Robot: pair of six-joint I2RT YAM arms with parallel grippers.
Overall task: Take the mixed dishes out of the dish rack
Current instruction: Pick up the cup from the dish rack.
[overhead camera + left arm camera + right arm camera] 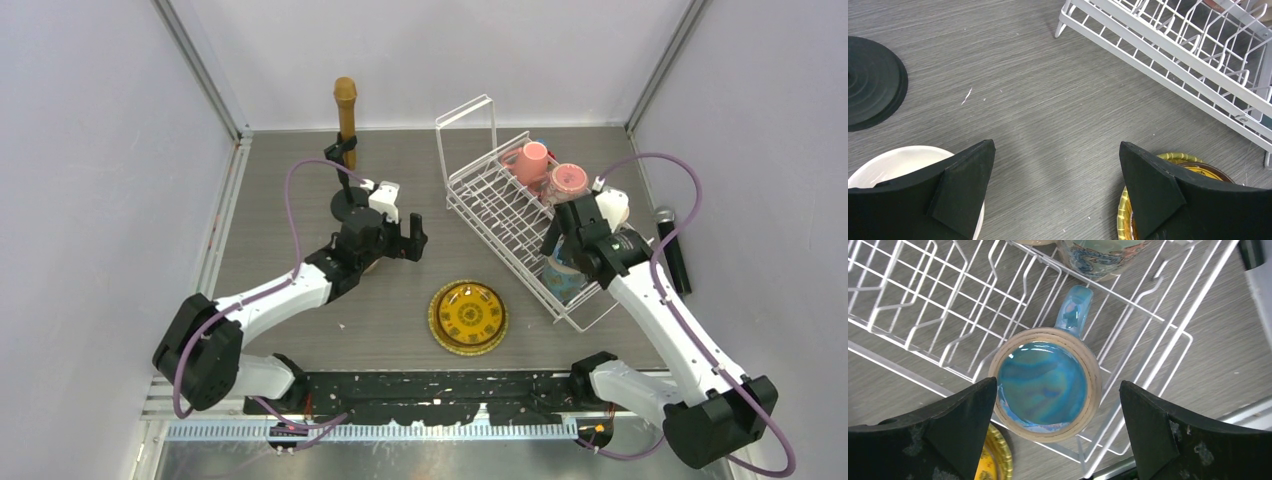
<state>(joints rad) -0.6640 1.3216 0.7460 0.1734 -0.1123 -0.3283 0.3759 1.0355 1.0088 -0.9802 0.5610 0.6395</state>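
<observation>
The white wire dish rack (pixel 500 205) stands at the back right, its tall loop at the far end. It holds two pink mugs (pixel 532 160), a patterned mug (pixel 614 205) and a beige mug with a blue glazed inside (pixel 1043 385), handle pointing away. My right gripper (pixel 1058 390) is open and hovers right over that blue-lined mug, one finger on each side and neither touching it. A yellow patterned plate (pixel 468 317) lies on the table in front of the rack. My left gripper (pixel 1057 150) is open and empty over bare table, left of the plate (pixel 1128 210).
A brown microphone (pixel 345 105) on a black stand with a round base (pixel 870 82) stands at the back left. A white round dish (pixel 893 162) lies under my left gripper's left finger. A black microphone (pixel 673 250) lies right of the rack. A patterned mug (pixel 1103 257) sits beyond the blue-lined one.
</observation>
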